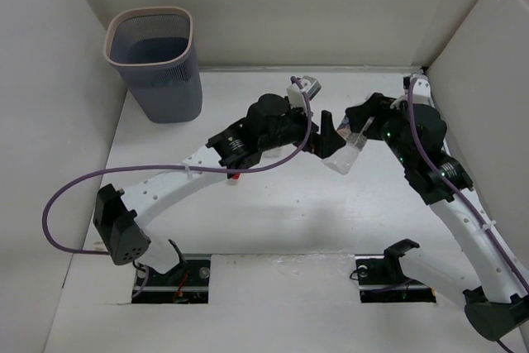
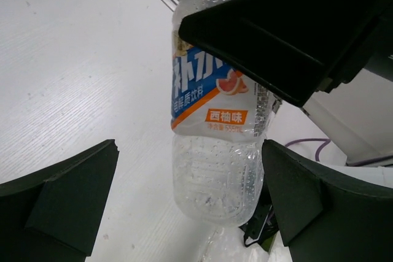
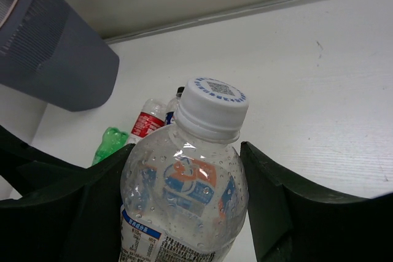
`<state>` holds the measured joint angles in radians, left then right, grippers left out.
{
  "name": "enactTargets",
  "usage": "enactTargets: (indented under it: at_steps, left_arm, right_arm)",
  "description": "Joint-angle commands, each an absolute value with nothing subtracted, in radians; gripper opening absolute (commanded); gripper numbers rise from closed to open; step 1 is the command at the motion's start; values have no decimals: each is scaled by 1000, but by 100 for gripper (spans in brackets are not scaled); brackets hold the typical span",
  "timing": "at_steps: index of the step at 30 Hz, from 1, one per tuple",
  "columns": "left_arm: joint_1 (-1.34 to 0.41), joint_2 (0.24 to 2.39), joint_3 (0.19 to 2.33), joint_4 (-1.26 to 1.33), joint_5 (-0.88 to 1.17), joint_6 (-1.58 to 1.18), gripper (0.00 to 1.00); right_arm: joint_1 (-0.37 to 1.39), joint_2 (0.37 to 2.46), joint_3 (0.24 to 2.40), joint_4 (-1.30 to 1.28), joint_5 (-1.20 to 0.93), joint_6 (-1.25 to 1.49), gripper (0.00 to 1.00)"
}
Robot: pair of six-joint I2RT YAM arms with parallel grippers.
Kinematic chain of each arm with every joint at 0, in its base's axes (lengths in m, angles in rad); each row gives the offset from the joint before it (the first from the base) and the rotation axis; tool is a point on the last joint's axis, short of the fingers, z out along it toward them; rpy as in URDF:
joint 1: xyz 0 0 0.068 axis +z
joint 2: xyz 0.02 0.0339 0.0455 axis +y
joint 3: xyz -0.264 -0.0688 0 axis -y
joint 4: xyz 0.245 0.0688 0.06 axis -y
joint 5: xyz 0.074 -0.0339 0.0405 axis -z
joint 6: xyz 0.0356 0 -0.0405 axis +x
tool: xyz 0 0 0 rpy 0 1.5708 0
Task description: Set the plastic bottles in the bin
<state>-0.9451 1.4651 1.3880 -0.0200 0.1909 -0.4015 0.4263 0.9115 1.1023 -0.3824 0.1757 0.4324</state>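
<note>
The right gripper (image 3: 184,164) is clamped on a clear bottle (image 3: 187,210) with a blue and orange label, 1 finger pressed against each side of its shoulder, its white cap (image 3: 215,105) tilted back toward the wrist. The left gripper (image 2: 189,146) faces it from the opposite side with its jaws spread wide. The bottle's lower body sits between its 2 fingers (image 2: 73,204): 1 is well apart from the plastic, the other just beside it, and I cannot tell whether that one touches. Just beyond the held bottle, ahead of the right gripper, a green bottle (image 3: 110,143), a red-labelled bottle (image 3: 146,122) and a dark-capped bottle (image 3: 177,94) lie close together on the table (image 1: 273,212). Farther ahead and to that gripper's left stands the grey mesh bin (image 3: 55,59)
</note>
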Motion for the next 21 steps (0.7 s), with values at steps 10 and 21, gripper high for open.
enactTargets:
  at_steps: [10, 21]
  left_arm:
    - [-983, 1546, 1433, 135, 380, -411, 100]
    - [-954, 1600, 1597, -19, 110, -381, 0]
  right_arm:
    - [417, 920, 1141, -236, 49, 462, 0]
    - [397, 884, 1150, -281, 151, 462, 100]
